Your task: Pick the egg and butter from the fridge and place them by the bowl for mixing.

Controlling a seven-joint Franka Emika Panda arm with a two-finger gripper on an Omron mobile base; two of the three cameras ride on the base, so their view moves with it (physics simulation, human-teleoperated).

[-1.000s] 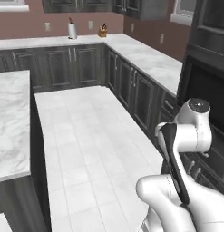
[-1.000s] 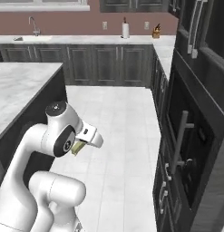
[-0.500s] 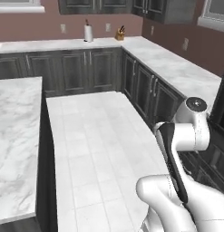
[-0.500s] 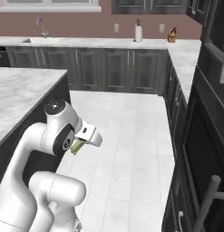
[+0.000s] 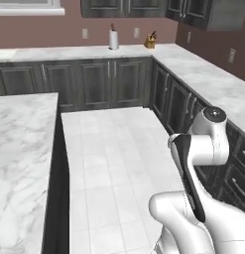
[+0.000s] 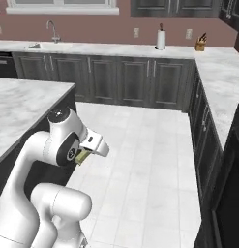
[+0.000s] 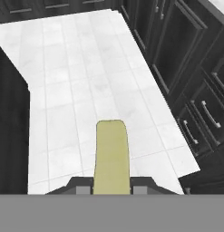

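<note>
The butter (image 7: 112, 156) is an olive-yellow stick pointing away from the hand over the white floor, and my gripper (image 7: 112, 186) is shut on its near end. In the right base view the butter (image 6: 82, 158) peeks out under the white hand, held by the gripper (image 6: 85, 155) close in front of the arm's shoulder, at about island-counter height. The egg, the fridge and the bowl are out of view.
A marble island counter (image 5: 20, 149) (image 6: 19, 104) lies to the left. Dark cabinets (image 7: 186, 68) under a marble counter (image 5: 213, 79) run along the right and back. A paper towel roll (image 6: 161, 39), a knife block (image 6: 201, 42) and a faucet (image 6: 53, 31) stand at the back. White tiled floor (image 5: 109, 149) runs between them.
The whole scene has slid to the right in both base views, so the base has turned left; the dark oven unit has left the left base view. The arm keeps its pose with the butter.
</note>
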